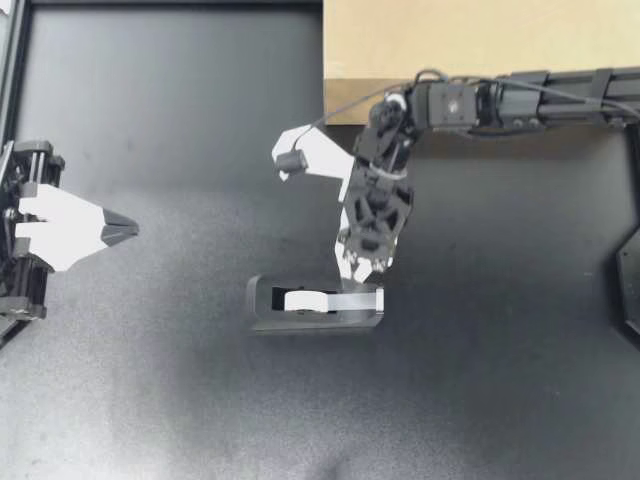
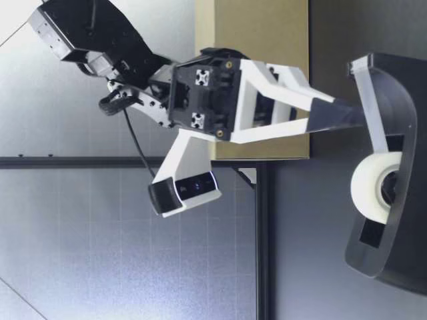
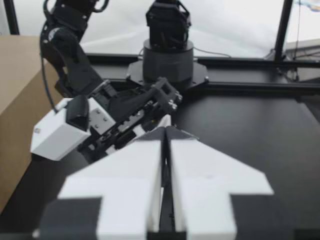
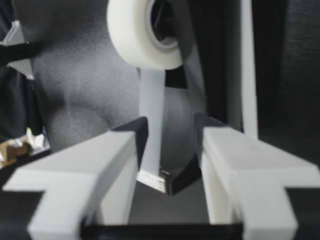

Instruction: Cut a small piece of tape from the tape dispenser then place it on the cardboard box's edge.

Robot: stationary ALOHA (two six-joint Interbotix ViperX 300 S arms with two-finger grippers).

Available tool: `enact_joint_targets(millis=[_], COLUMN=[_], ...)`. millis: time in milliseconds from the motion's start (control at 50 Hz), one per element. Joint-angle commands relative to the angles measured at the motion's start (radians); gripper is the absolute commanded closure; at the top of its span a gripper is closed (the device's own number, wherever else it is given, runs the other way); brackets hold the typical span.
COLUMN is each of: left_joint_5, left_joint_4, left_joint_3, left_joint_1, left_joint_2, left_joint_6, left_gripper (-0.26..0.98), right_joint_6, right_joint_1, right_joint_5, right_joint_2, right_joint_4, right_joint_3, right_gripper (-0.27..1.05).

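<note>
The tape dispenser (image 1: 262, 300) stands mid-worktop (image 1: 180, 400), its white roll (image 1: 300, 300) seated in the cradle. The right gripper (image 1: 367, 274) noses down at the cutter end, fingers a narrow gap apart with the tape strip (image 4: 151, 110) running between them. The left gripper (image 1: 128, 231) hovers well apart, fingers pressed together. The cardboard box (image 1: 480, 40) sits at the worktop's far edge.

Illumination is even and moderately bright, from overhead. A diffuse sheen lies on the dark surface (image 1: 170, 280) beside the tape dispenser (image 1: 315, 305), with soft shadow close around the dispenser. In the right wrist view the foreground is blurred and the tape roll (image 4: 142, 37) slightly soft. The left wrist view's backdrop is washed out.
</note>
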Motion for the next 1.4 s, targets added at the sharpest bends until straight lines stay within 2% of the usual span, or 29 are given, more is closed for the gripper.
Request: enact_joint_targets(millis=[0, 420, 480, 640, 760, 900, 1380], left_joint_5=[-0.009, -0.009, -0.009, -0.009, -0.009, -0.008, -0.009], left_joint_4=[-0.002, -0.003, -0.003, -0.003, -0.003, -0.003, -0.003], left_joint_3=[-0.009, -0.011, -0.009, -0.009, -0.009, -0.006, -0.003], left_joint_1=[0.002, 0.002, 0.002, 0.002, 0.002, 0.002, 0.002], left_joint_2=[0.006, 0.005, 0.005, 0.005, 0.006, 0.006, 0.005], left_joint_6=[-0.002, 0.000, 0.000, -0.002, -0.002, -0.002, -0.002], left_gripper=[0.80, 0.80, 0.80, 0.80, 0.80, 0.80, 0.80], right_joint_6=[-0.005, -0.003, -0.003, -0.003, -0.002, 0.005, 0.008], right_joint_1=[0.011, 0.035, 0.035, 0.035, 0.035, 0.035, 0.021], right_joint_5=[0.005, 0.028, 0.028, 0.029, 0.029, 0.029, 0.034], right_joint_2=[-0.017, -0.005, -0.006, -0.011, -0.015, -0.028, -0.100], right_joint_4=[0.008, 0.012, 0.012, 0.009, 0.009, 0.009, -0.011], right_joint_3=[-0.021, -0.025, -0.025, -0.032, -0.038, -0.038, 0.035], right_gripper=[0.32, 0.33, 0.38, 0.63, 0.78, 0.86, 0.87])
